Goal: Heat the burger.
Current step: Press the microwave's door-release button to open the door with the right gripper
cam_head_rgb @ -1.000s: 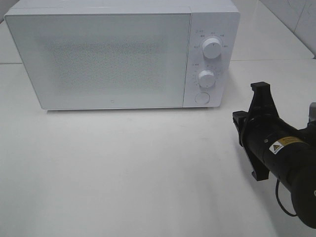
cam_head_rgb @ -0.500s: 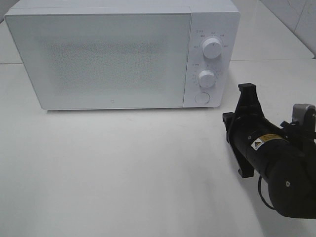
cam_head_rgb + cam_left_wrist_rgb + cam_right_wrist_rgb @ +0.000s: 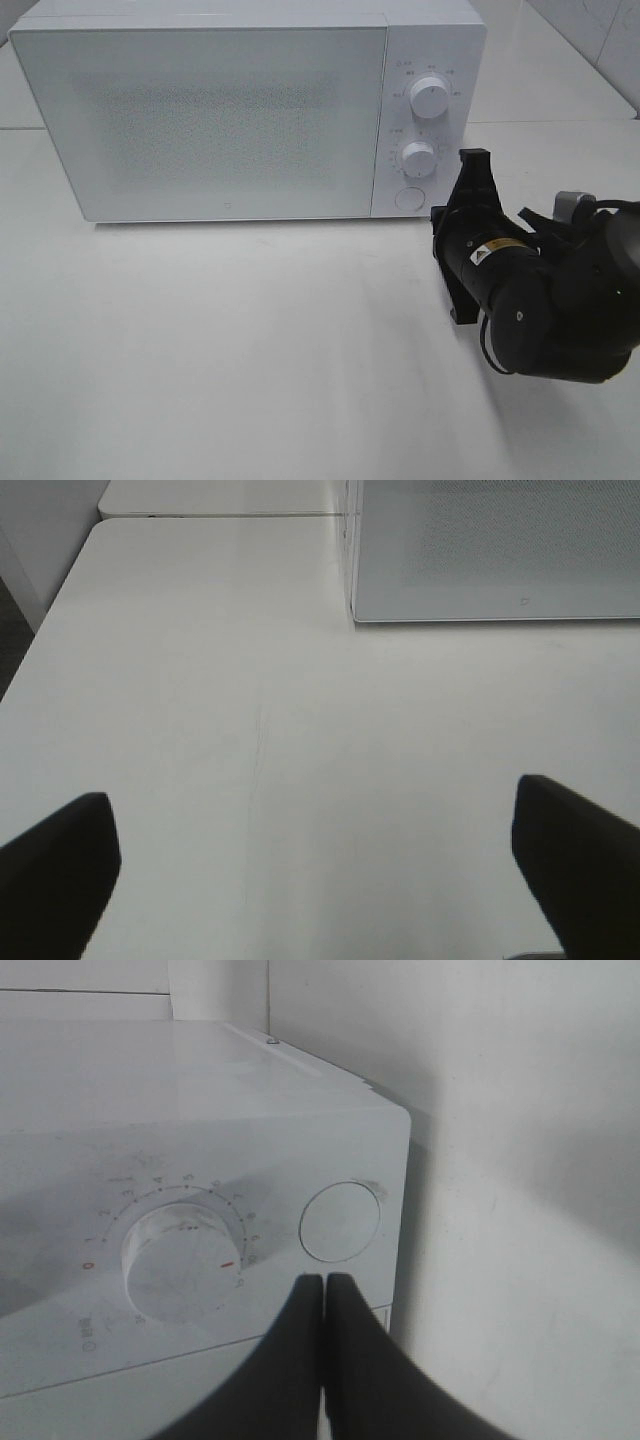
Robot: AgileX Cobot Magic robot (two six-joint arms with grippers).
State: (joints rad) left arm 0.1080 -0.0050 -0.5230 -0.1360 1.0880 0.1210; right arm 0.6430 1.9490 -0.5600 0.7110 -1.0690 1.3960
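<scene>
The burger is not in view in any frame. A white microwave [image 3: 220,120] stands at the back of the table with its door shut. My right gripper [image 3: 472,160] is shut with nothing held, and it hovers just right of the control panel. In the right wrist view its closed fingertips [image 3: 323,1280] point at the panel between the lower knob [image 3: 180,1265] and the round button [image 3: 340,1222], a short way off. My left gripper [image 3: 310,790] is open and empty above bare table, with the microwave's front corner [image 3: 500,550] ahead of it.
The panel carries an upper knob [image 3: 431,97], a lower knob [image 3: 418,158] and a round button [image 3: 408,198]. A white table [image 3: 250,340] spreads in front of the microwave. The table's left edge [image 3: 40,640] drops off beside my left arm.
My right arm has moved left and further back, from the table's right side up close to the microwave's control panel. Its fingers stayed shut. The left gripper's motion cannot be judged.
</scene>
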